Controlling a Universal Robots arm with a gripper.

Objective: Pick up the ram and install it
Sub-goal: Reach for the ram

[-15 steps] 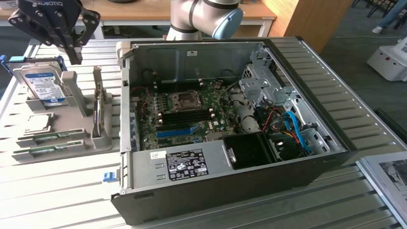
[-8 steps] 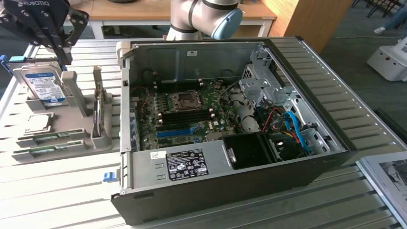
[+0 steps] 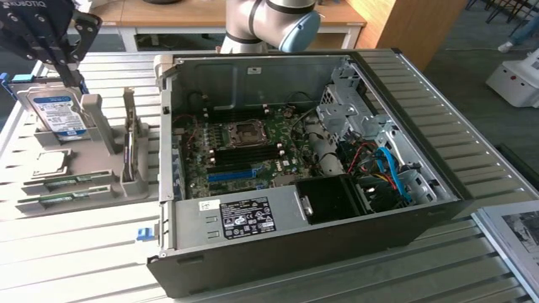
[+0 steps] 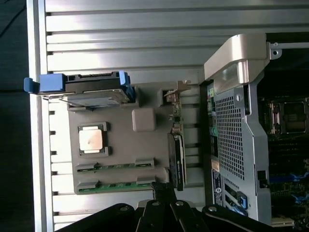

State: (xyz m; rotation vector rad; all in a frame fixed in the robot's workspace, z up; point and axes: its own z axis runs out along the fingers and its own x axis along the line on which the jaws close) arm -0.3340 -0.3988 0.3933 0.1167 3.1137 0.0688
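Observation:
Two ram sticks, thin green boards, lie flat in slots at the near end of a grey holder: one ram stick and a second ram stick beside it. My gripper hangs well above the holder, over the hard-drive end in the exterior view. It is shut, its black fingers meet at the tips, and nothing is between them. The open computer case lies at the exterior view's right, with the motherboard's black memory slots near the CPU socket.
The holder also carries an upright silver hard drive, a loose CPU and an upright green expansion card. The case wall stands close beside the holder. The table is slatted metal.

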